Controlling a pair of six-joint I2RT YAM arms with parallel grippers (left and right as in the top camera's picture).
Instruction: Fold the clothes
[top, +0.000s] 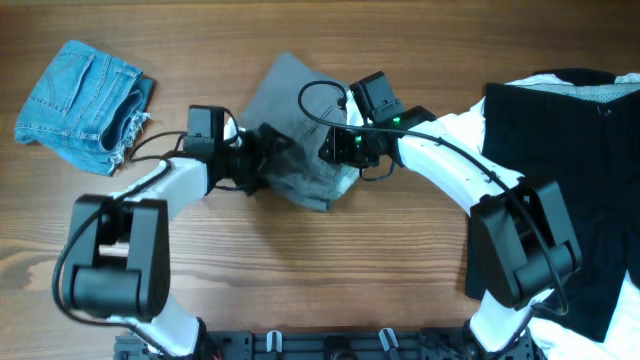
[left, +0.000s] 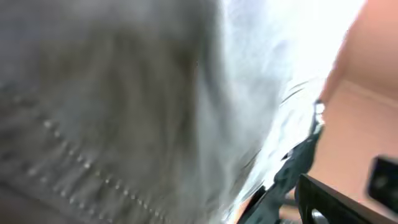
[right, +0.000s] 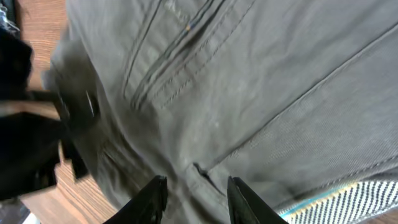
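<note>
Grey twill pants (top: 300, 120) sit bunched mid-desk (top: 330, 270), slightly toward 12 o'clock, with folded denim shorts (top: 80, 100) off at 10. Right end effector (right: 198, 186) is partly open over the fly area. Left end effector (top: 262, 160) is at the pants' 9 o'clock edge; it's wide open, not pinching, though its wrist view is pure blur. Fabric looks soft, floppy and fairly light, so I'd grab the thicker waistband or a seam.
</note>
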